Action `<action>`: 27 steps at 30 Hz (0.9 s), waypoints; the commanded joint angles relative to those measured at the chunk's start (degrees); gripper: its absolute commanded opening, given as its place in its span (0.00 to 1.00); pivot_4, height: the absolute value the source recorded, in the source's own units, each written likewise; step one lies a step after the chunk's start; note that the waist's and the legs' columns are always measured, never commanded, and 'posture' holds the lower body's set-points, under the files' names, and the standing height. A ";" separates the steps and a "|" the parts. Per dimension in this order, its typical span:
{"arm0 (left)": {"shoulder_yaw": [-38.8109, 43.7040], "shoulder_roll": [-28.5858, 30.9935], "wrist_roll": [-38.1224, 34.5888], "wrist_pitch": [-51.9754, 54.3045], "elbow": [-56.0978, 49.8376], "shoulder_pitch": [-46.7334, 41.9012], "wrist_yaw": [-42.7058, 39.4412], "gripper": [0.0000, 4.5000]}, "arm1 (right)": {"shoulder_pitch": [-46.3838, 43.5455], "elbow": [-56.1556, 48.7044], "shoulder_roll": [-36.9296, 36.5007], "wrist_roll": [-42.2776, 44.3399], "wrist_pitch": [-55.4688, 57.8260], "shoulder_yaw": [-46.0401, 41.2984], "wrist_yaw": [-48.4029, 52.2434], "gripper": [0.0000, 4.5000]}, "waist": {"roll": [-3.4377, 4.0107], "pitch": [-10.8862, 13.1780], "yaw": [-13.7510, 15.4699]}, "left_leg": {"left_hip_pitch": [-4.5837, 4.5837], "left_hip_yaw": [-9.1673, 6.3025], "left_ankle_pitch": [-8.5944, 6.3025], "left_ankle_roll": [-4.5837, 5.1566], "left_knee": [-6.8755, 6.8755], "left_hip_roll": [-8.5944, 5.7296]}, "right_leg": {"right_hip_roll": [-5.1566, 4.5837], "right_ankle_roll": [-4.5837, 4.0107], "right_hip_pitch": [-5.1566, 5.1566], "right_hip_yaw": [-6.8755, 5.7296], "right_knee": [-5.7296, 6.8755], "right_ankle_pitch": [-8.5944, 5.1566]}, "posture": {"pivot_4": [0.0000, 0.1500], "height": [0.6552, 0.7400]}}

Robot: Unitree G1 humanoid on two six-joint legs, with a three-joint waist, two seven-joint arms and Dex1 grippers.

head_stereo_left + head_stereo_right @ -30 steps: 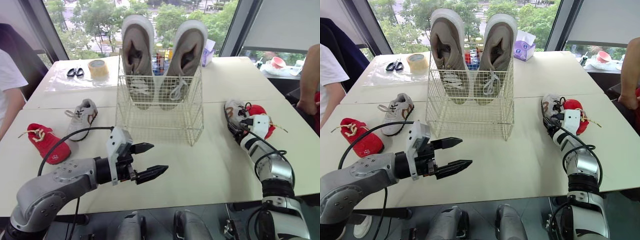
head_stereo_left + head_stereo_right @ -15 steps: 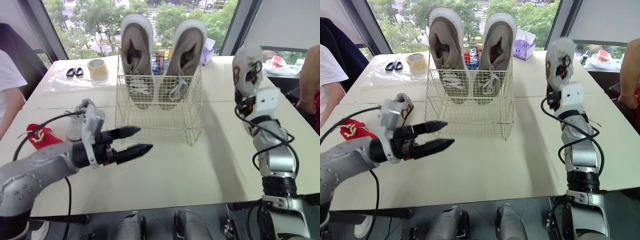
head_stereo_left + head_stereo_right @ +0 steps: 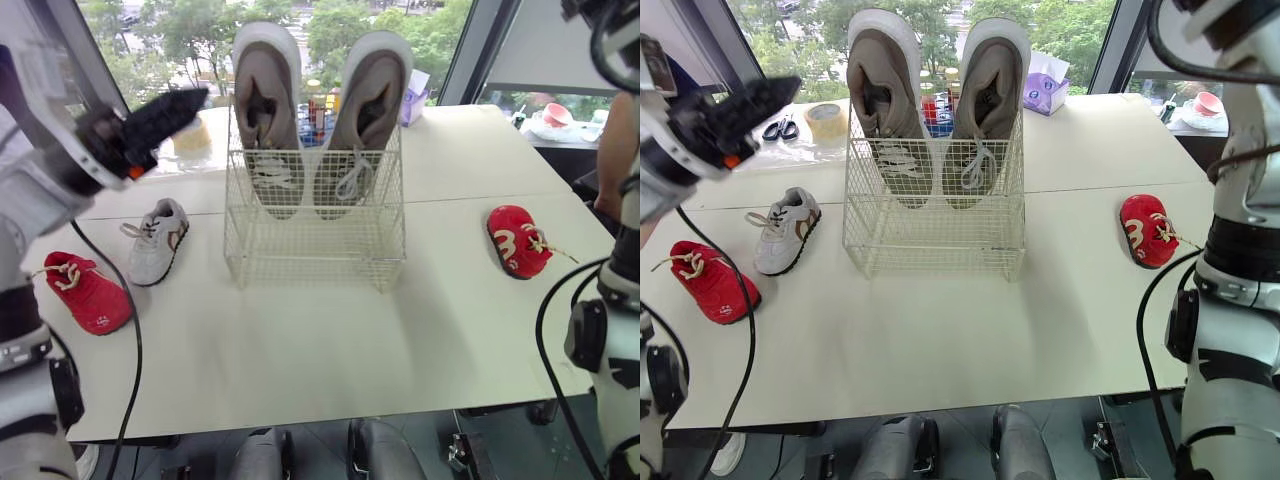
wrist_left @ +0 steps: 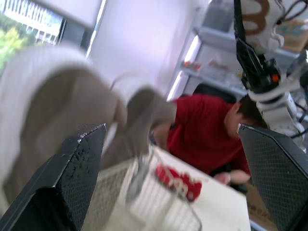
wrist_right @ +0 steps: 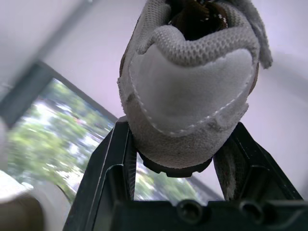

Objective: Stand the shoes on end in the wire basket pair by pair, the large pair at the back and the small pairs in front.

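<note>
The wire basket (image 3: 315,250) stands mid-table with the large beige pair (image 3: 318,110) on end at its back. On the table lie a small grey shoe (image 3: 158,240) and a red shoe (image 3: 85,290) at the left, and the other red shoe (image 3: 517,240) at the right. My left gripper (image 3: 185,102) is raised high at the far left, open with nothing between its fingers (image 4: 79,159). My right gripper (image 5: 178,139) is lifted high and shut on the heel of the second small grey shoe (image 5: 192,86), also seen from the left wrist as the same shoe (image 4: 262,14).
A tape roll (image 3: 825,120) and scissors (image 3: 775,128) lie at the back left, and a tissue box (image 3: 1045,92) sits behind the basket. A person's arm (image 3: 618,150) is at the right edge. The basket's front half holds nothing.
My right arm has carried the small grey shoe up from the table, above the head views. My left gripper has swung up from the table's front to the far left.
</note>
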 commanded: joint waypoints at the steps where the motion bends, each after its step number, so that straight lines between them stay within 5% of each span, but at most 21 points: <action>1: 1.27 1.11 1.46 0.22 4.12 -6.29 -3.54 1.00 | -1.06 -4.39 1.27 3.93 1.97 2.36 4.89 0.44 | -0.01 0.00 -0.24 | 0.00 0.00 0.03 -0.05 0.00 0.03 | -0.03 0.01 0.00 0.00 0.00 0.00 | 1.00 1.00; 15: 0.73 -1.81 -0.86 11.18 7.28 -20.34 -5.05 1.00 | 4.20 -8.11 4.48 -1.86 -8.78 11.21 14.93 0.44 | -0.23 0.11 -0.28 | -0.03 -0.03 0.22 -0.38 0.02 0.01 | -0.12 0.05 0.00 -0.01 0.02 0.00 | 1.00 1.00; 23: -3.64 -1.67 4.41 14.15 7.01 -23.14 -10.27 1.00 | 6.00 -5.39 4.38 -8.28 -18.55 13.95 18.05 0.44 | -0.23 0.11 -0.36 | 0.01 -0.01 0.28 -0.48 0.02 0.01 | -0.12 0.05 0.00 -0.01 0.07 0.00 | 1.00 1.00; 27: -3.98 -1.72 5.75 14.61 6.70 -22.47 -12.25 0.72 | 5.60 -4.87 4.73 -9.52 -20.05 14.03 17.83 0.43 | -0.23 0.11 -0.36 | 0.00 -0.02 0.29 -0.50 0.02 0.01 | -0.11 0.04 0.00 -0.01 0.07 0.00 | 1.00 1.00</action>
